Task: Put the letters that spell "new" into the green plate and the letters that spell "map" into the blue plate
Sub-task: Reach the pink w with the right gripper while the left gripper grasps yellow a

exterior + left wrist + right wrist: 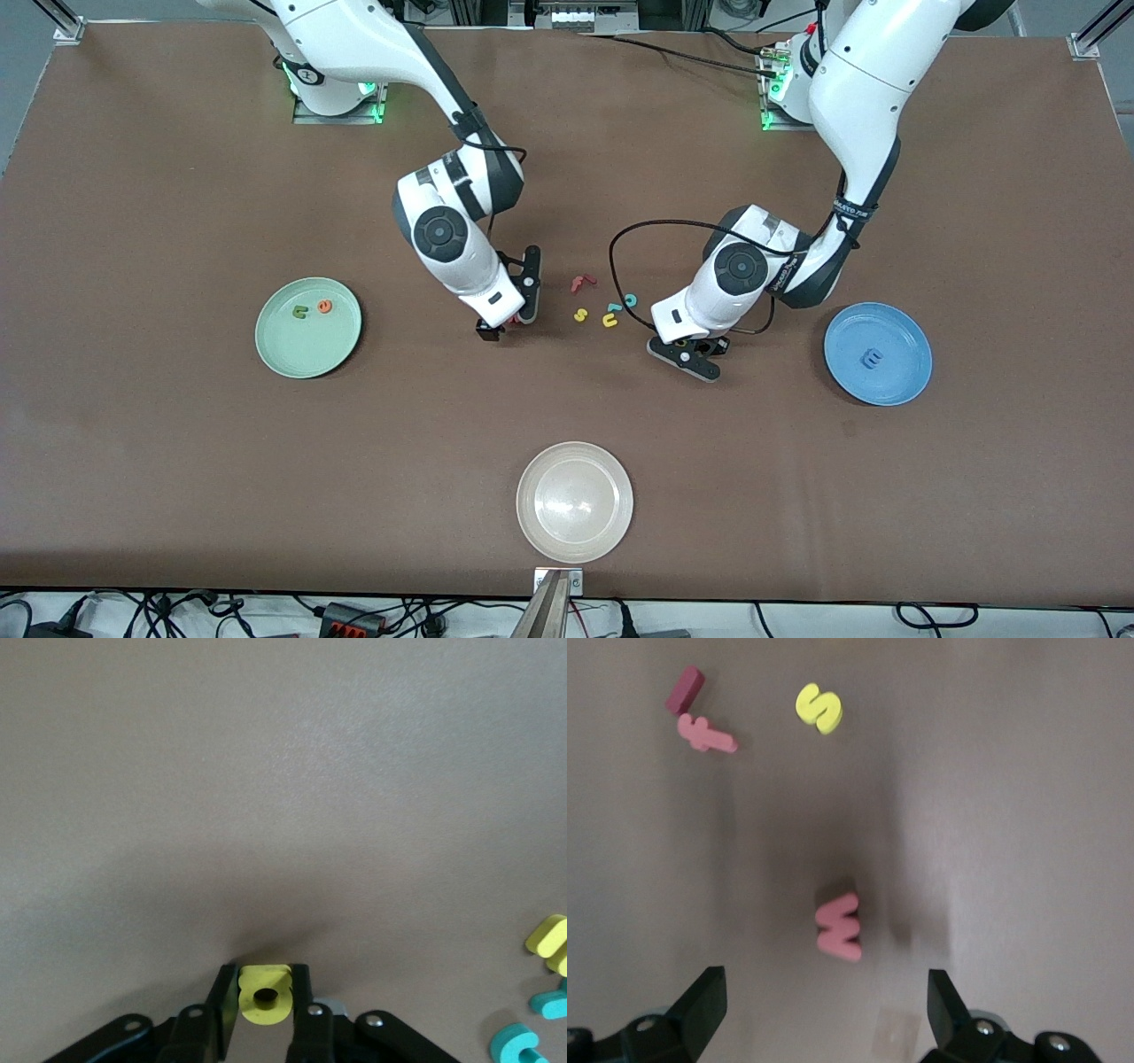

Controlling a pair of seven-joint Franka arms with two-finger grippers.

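Table [177,461] brown, matte, metal rails at corners

n [300,312] and e [325,306] in green plate [282,347], m [873,358] in blue plate [904,383]

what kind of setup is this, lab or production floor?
Looks like a robotics lab bench, not production: two arms bolted along a brown-covered table, aluminium framing at its corners, loose cables along the near edge, and toy props: foam letters, the green plate and blue plate.
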